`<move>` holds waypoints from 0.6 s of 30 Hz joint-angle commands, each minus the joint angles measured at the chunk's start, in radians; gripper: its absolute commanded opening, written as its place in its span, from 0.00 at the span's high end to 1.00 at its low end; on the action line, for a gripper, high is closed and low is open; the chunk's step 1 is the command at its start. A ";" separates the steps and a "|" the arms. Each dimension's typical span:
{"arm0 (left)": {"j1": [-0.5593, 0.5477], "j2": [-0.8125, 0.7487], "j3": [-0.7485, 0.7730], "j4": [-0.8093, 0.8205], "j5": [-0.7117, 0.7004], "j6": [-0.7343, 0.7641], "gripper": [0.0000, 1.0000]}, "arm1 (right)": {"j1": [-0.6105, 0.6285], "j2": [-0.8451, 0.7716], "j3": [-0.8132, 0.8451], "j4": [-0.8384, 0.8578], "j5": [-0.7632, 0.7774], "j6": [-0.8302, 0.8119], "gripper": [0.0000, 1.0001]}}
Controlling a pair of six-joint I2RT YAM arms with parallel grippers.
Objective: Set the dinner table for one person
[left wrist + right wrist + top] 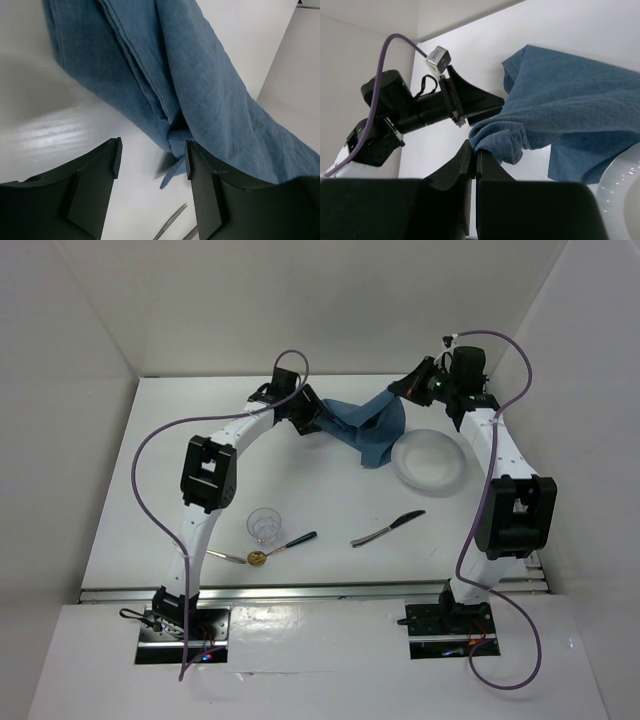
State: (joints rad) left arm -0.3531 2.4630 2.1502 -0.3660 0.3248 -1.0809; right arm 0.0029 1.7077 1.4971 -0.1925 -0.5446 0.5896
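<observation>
On the white dinner table [200,440] a blue cloth [368,428] hangs bunched between my two grippers at the back. The right gripper [393,392] is shut on a fold of the cloth [560,100], and in its wrist view the right gripper [476,150] pinches that fold at the fingertips. My left gripper [320,420] stands open at the cloth's left end. In the left wrist view the cloth [200,75] lies just beyond the left gripper [152,157], a loose corner dangling by the right finger [200,170], nothing clamped.
A white plate [430,462] sits right of the cloth, and its rim [625,195] shows in the right wrist view. Nearer the front lie a knife [388,528], a gold spoon with a dark handle [282,546] and a clear glass [265,525]. White walls enclose the table.
</observation>
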 commanded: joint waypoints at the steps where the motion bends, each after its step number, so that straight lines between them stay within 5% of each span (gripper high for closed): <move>1: 0.009 0.047 0.060 0.036 -0.012 -0.042 0.30 | -0.006 -0.045 0.008 0.044 -0.046 -0.004 1.00; 9: 0.038 0.096 0.120 0.055 -0.041 -0.042 0.32 | -0.037 -0.045 0.008 0.044 -0.078 -0.004 1.00; 18: 0.048 0.175 0.180 0.108 -0.021 -0.099 0.45 | -0.037 -0.036 0.008 0.044 -0.087 -0.013 1.00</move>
State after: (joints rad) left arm -0.3065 2.5988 2.2993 -0.3042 0.2924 -1.1408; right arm -0.0307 1.7077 1.4971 -0.1879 -0.6071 0.5877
